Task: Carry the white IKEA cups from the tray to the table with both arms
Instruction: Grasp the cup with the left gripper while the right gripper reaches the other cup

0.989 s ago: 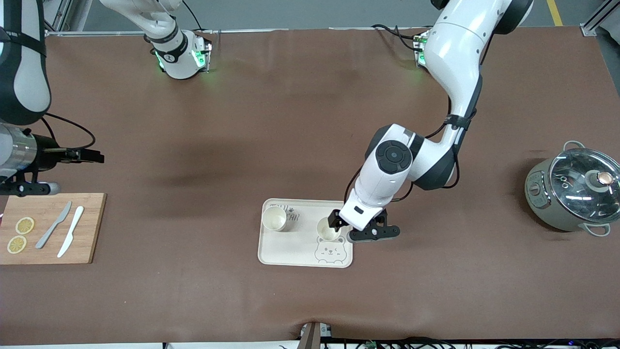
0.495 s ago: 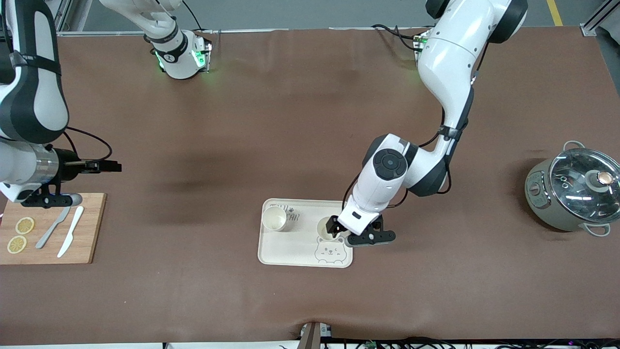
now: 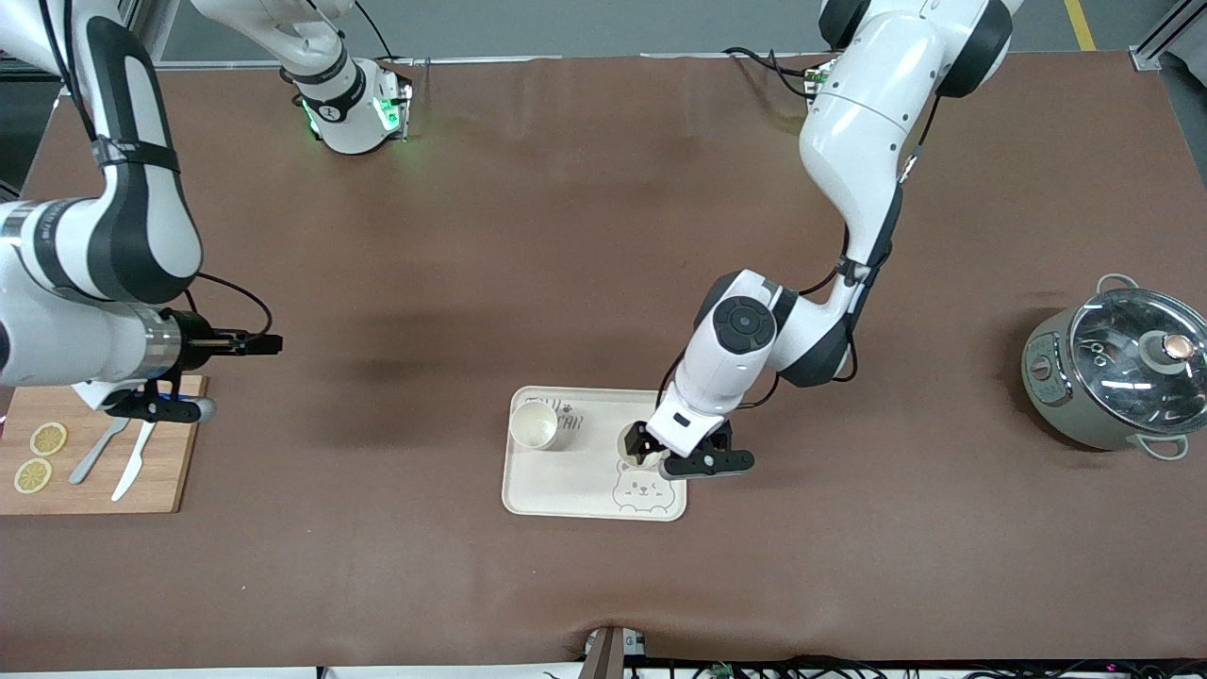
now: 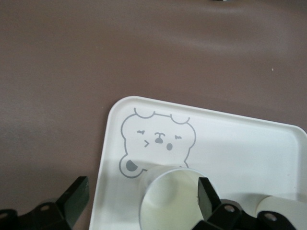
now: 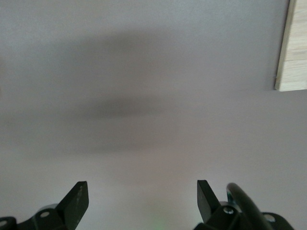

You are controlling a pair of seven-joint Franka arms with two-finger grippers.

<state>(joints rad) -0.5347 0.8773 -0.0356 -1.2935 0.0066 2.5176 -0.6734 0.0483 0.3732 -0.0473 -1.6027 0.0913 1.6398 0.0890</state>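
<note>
**Operator:** What's changed in the last second?

**Spotter:** Your left gripper [image 3: 651, 453] has slid in over the tray [image 3: 566, 490] and dropped toward the cup beside the bear drawing [image 4: 168, 201] — jaws wide, still above it, one finger over the cup, one off to the side, nothing pinched yet. Your right gripper [image 3: 259, 345] has swung out from the table's edge, also spread wide and empty, now over bare table near the cutting board [image 3: 174, 453].

**Operator:** So where are we?

**Spotter:** Early, I'd say. Both cups sit on the tray — the second cup [image 3: 534, 426] untouched at the corner toward the right arm's end.

**Operator:** And the surface?

**Spotter:** Matte brown table [image 3: 566, 236], with plenty of room around the tray. A lidded pot [image 3: 1117, 377] stands well apart at the left arm's end; knives [image 3: 123, 453] and lemon slices [image 3: 40, 457] lie on the board.
</note>
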